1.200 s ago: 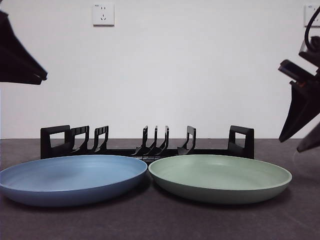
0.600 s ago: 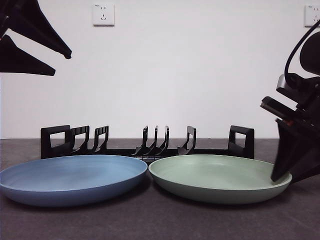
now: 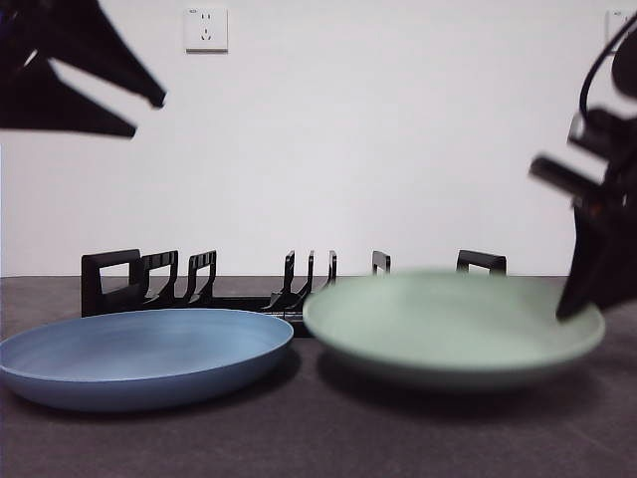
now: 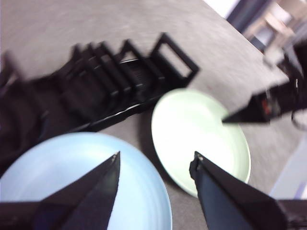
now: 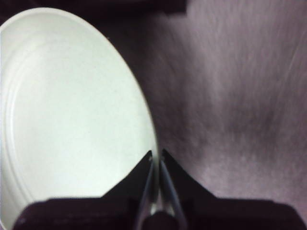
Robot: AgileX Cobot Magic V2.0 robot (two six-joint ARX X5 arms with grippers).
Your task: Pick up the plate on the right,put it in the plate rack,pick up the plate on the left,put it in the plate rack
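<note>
Lifted now — green plate (image 3: 453, 329) rises, right tool (image 5: 157, 165) clenched on its rim. Rack (image 3: 199, 284) lies behind, toward the worktop's far edge; left tool (image 4: 156, 167) waits released.

Right gripper (image 5: 156, 160) has its 2 jaws pinched on the green plate's (image 5: 72, 115) rim; left gripper (image 4: 156, 163) hangs spread above the blue plate (image 4: 72, 177).

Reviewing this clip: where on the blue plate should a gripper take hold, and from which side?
Probably the raised rim of the blue plate, one jaw inside and one outside, since it lies flat and shallow. Its outer edge, away from the green plate, looks freest; the plate rack crowds the back. The left gripper hovers open above it.
</note>
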